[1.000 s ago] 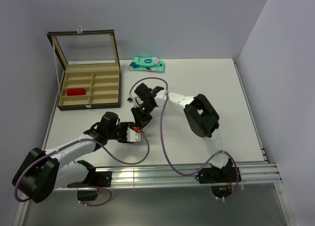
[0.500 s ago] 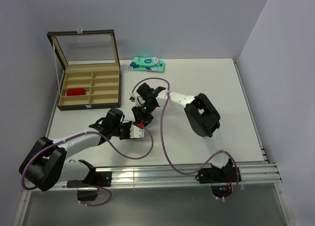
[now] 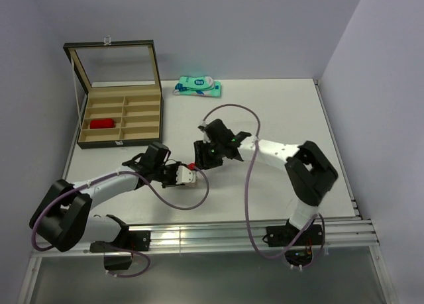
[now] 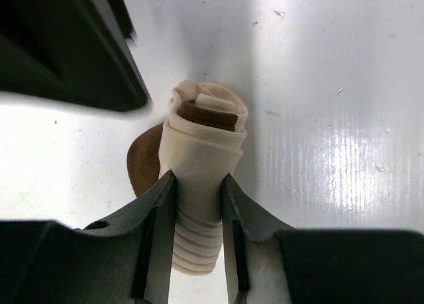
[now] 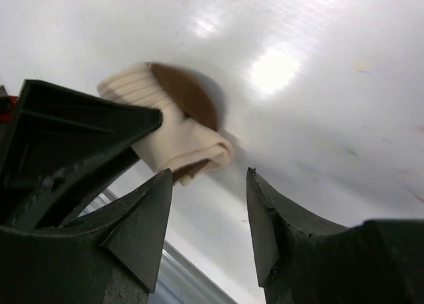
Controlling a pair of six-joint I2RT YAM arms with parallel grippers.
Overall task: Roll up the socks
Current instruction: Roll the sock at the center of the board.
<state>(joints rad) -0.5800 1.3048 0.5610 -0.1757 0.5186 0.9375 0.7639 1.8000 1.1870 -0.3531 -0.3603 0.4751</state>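
The beige sock [image 4: 202,145] is rolled into a tight bundle with its brown toe showing, and it stands on the white table. My left gripper [image 4: 197,179] is shut on it, one finger pressed to each side of the roll. In the top view that gripper [image 3: 182,176] sits left of the table's middle. My right gripper [image 5: 208,178] is open just beside the roll [image 5: 175,135], touching nothing; from above it [image 3: 199,158] hovers up and right of the left one. The red sock [image 3: 103,124] lies in a compartment of the box.
An open divided box [image 3: 120,122] with a raised glass lid stands at the back left. A teal-and-white packet [image 3: 197,87] lies at the back centre. Purple cables loop over the table around both arms. A metal rail [image 3: 232,231] runs along the near edge.
My right gripper has opened, let go of the roll and drawn back to the right. The left gripper has moved in and closed on the rolled beige sock.
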